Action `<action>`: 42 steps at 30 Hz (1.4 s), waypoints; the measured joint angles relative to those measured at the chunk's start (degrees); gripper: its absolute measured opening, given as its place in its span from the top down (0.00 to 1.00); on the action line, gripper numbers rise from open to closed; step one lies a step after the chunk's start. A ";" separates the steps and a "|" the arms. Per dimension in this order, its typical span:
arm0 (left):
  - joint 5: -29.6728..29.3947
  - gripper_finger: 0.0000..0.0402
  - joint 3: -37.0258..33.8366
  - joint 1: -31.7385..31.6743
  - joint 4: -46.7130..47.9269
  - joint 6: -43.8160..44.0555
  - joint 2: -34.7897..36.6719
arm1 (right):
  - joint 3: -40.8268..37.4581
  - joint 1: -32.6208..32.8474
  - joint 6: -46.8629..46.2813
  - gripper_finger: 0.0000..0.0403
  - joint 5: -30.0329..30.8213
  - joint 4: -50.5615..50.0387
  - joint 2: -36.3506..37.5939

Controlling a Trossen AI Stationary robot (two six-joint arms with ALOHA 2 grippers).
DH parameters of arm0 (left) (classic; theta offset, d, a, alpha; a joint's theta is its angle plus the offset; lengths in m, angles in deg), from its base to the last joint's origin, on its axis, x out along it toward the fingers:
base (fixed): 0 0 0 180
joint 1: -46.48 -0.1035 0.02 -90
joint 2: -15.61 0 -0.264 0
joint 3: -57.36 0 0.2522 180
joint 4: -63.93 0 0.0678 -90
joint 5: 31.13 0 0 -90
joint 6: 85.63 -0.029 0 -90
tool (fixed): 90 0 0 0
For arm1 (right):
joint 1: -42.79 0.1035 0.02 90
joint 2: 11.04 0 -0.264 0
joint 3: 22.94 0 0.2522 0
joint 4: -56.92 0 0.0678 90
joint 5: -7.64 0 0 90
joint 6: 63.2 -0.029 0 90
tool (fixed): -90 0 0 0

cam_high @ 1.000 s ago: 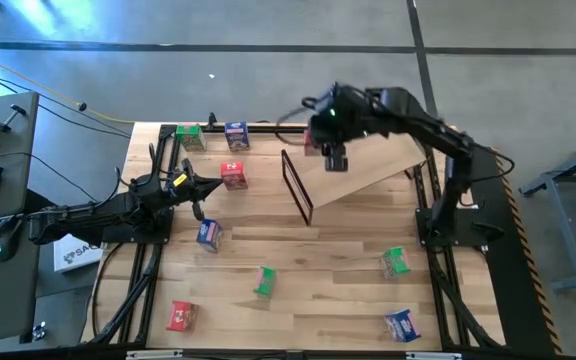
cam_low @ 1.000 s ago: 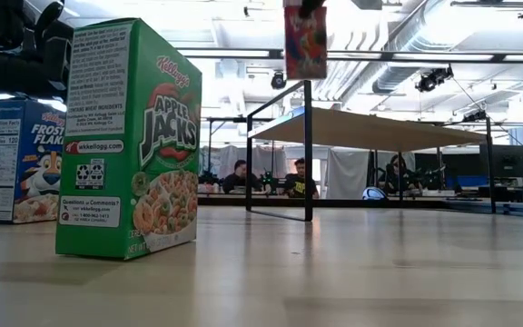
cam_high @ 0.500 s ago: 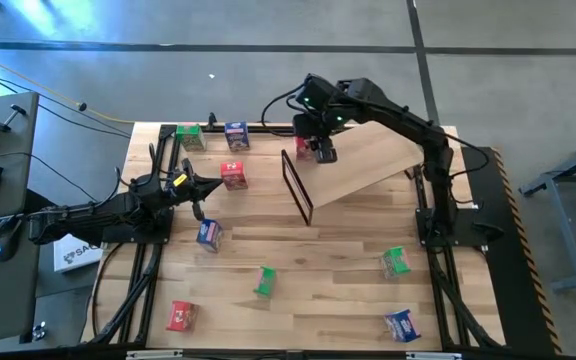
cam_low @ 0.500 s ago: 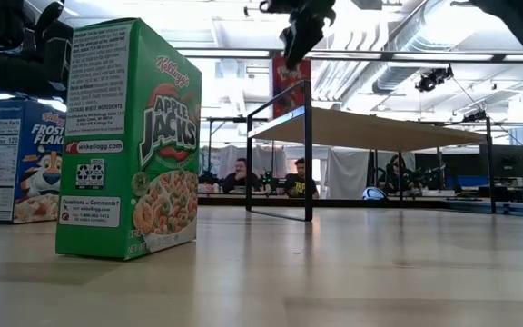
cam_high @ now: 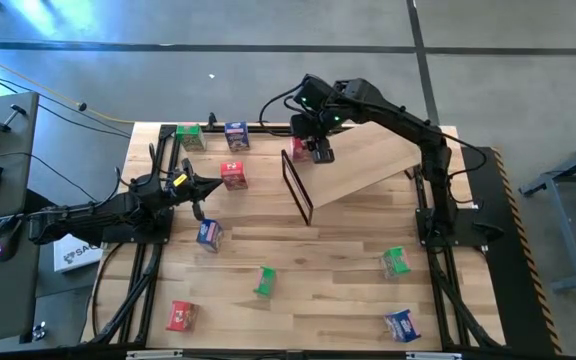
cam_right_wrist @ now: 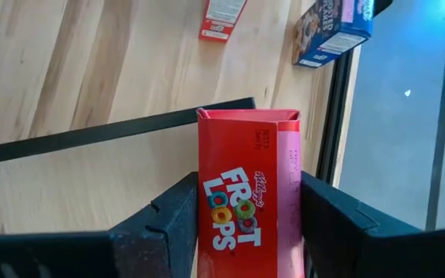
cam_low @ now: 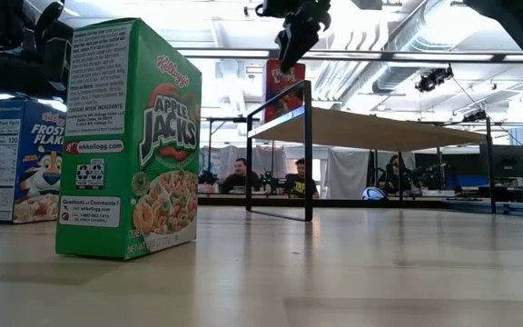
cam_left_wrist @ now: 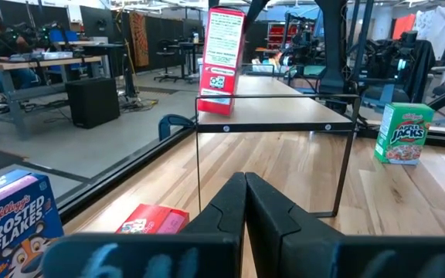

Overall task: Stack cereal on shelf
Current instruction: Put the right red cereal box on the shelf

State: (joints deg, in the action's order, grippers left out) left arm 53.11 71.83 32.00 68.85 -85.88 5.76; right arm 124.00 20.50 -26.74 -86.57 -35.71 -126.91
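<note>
Right wrist view: the right tool (cam_right_wrist: 242,202) is straddling a red box (cam_right_wrist: 247,197), fingers at either side, at the shelf (cam_high: 363,165) corner by its black frame (cam_high: 297,187). Whether the fingers are pressing or just released is unclear. The left tool (cam_high: 196,189), fingers together, is waiting over the bench (cam_high: 308,270) amid scattered boxes.

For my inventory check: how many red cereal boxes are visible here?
3. First red box on the shelf's framed end, held by the right gripper; second red box beside the left gripper; third red box at the table's edge opposite the shelf. None seems hidden.
</note>
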 joint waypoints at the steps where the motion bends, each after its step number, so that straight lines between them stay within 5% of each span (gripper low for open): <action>1: 0.00 1.00 0.00 0.00 0.00 0.00 0.00 | 0.00 0.16 0.00 0.56 0.65 0.00 0.00; 26: 0.02 1.00 0.00 0.00 0.00 0.02 0.00 | 0.00 1.64 -1.77 0.55 2.22 -2.77 0.02; 42: 0.72 1.00 0.00 0.00 -0.01 0.15 -0.02 | 0.24 1.84 -1.32 0.39 7.39 2.53 -0.02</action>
State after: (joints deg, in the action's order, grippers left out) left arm 53.83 71.83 32.00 68.84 -85.73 5.74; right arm 124.24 22.34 -28.06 -79.17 -33.18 -126.93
